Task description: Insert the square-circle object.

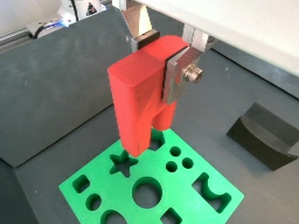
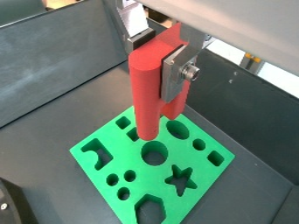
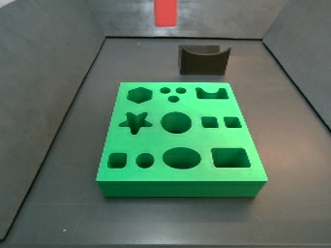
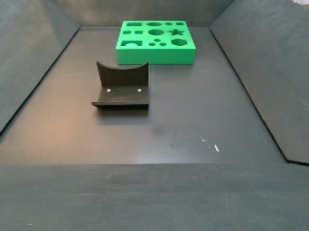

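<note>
In both side views the green board [image 3: 181, 140] [image 4: 157, 42] lies flat on the dark floor, its shaped holes facing up; the dark grey block [image 3: 203, 59] [image 4: 121, 87] with the curved notch sits apart from it, at about twelve o'clock from the board in a side view; in both wrist views the gripper [image 1: 163, 66] [image 2: 166, 63] hangs above the board, its silver fingers [image 1: 179, 74] pinching the square-circle object [image 1: 138, 101] [image 2: 149, 87], a bright-red block held upright, clear of the holes.
</note>
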